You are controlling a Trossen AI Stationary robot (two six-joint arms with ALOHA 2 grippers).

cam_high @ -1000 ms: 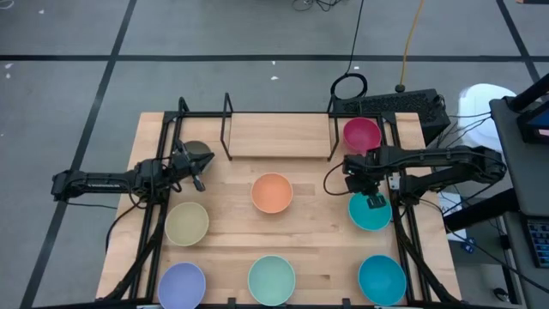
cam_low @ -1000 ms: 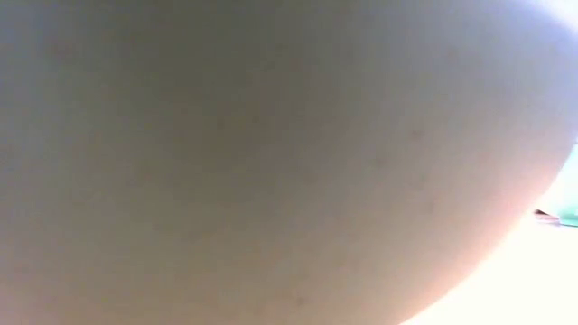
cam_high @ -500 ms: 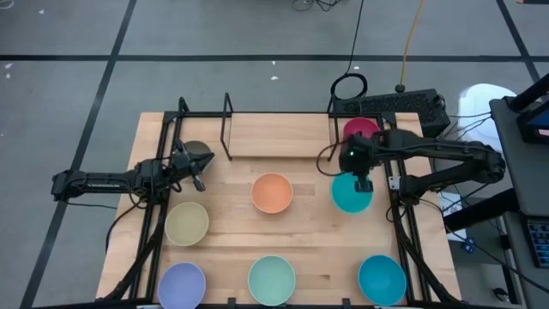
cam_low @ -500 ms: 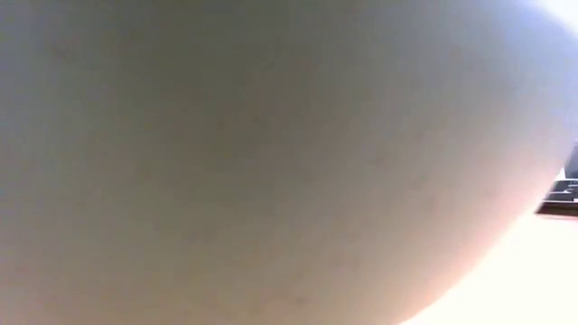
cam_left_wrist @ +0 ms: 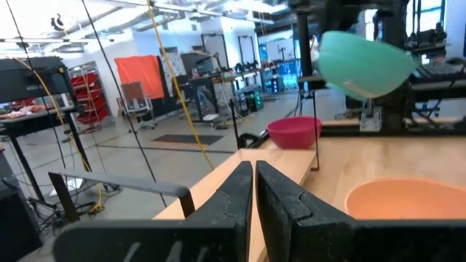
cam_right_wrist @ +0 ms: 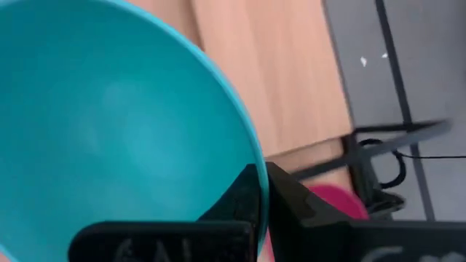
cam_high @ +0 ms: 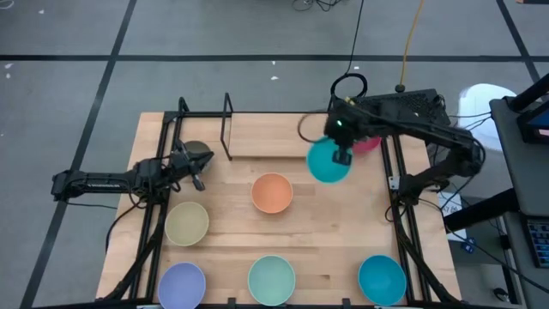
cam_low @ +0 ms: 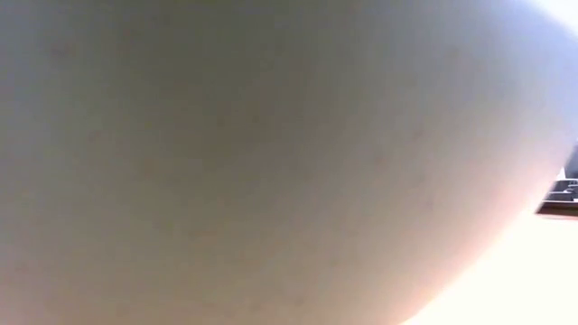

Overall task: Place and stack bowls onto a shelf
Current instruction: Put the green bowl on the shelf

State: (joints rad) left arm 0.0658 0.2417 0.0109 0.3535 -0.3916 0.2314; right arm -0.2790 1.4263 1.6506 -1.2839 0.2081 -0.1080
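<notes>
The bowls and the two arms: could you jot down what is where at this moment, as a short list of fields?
Held bowl: teal bowl, lifted over the shelf, pinched at its rim by the right gripper
Left gripper: fingers together, empty, waiting at the table's left side
On the table: orange bowl, pale yellow bowl, lavender bowl, mint green bowl, second teal bowl
Beside the shelf: magenta bowl, partly hidden by the right arm
Low view: blocked by something pale

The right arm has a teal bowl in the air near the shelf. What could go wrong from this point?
The right tool pinches the teal bowl by one rim edge only, so it could tilt or slip. It hangs close to the shelf and its upright rods, which it might clip. The magenta bowl sits right beside the path and could be knocked.
</notes>
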